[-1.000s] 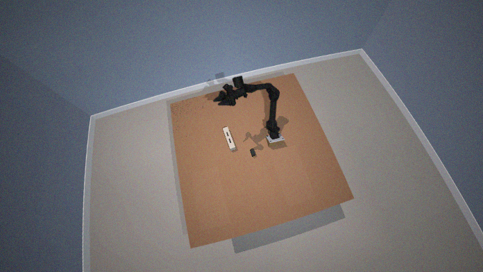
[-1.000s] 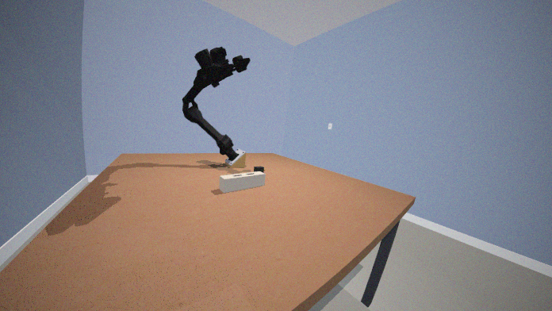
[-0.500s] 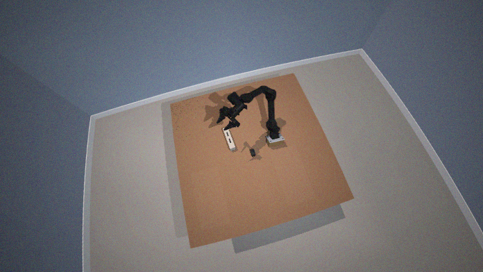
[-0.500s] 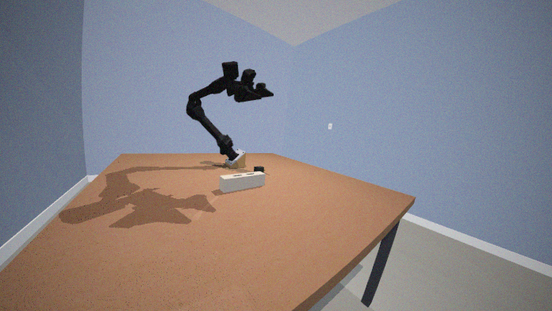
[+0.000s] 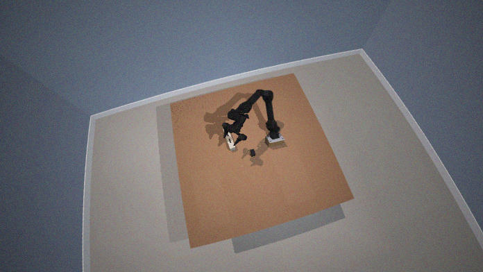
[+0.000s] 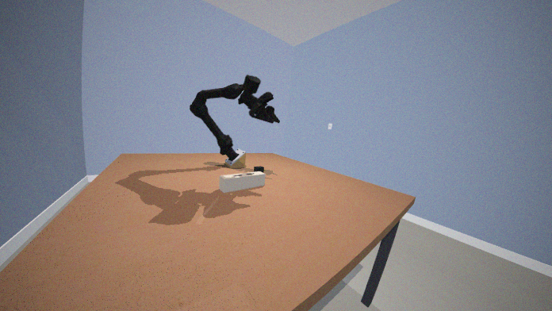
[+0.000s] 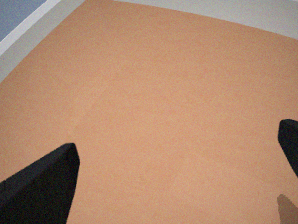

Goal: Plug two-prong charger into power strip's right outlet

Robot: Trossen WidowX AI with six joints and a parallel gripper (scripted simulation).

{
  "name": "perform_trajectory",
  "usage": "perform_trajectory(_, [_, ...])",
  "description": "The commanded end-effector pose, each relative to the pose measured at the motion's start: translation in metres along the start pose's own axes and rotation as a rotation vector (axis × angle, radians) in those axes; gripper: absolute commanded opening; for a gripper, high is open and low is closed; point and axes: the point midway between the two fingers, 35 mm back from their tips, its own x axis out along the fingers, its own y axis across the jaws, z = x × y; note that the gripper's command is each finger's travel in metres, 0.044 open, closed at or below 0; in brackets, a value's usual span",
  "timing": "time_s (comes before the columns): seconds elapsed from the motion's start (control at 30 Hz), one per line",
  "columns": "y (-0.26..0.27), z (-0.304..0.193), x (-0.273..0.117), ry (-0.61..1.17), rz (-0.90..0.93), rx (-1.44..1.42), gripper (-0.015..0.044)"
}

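The black charger [image 5: 252,153] [image 6: 258,169] lies on the table between the power strip and the arm's base; its prongs cannot be made out. The white power strip [image 5: 232,146] [image 6: 242,184] lies on the table with its dark outlets facing up; in the top view the arm partly covers its far end. My gripper [image 5: 230,140] [image 6: 276,120] [image 7: 180,141] is wide open and empty. It hangs high above the table, and its fingers overlap the strip in the top view. Neither charger nor strip shows in the wrist view.
The brown table [image 5: 270,187] [image 6: 190,254] [image 7: 170,85] carries the arm's base [image 5: 275,139] [image 6: 237,159], to the right of the charger in the top view. The arm's shadow falls around the strip. The wrist view shows table edges at the top and upper left.
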Motion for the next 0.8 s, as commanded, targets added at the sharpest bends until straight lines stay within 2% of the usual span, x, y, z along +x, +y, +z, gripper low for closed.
perform_trajectory(0.0, [0.016, -0.022, 0.017, 0.102, 0.025, -0.078, 0.044])
perform_trajectory(0.37, [0.06, -0.089, 0.047, 0.393, 0.117, -0.327, 0.044])
perform_trajectory(0.77, [0.092, -0.161, 0.054, 0.695, 0.228, -0.613, 0.044])
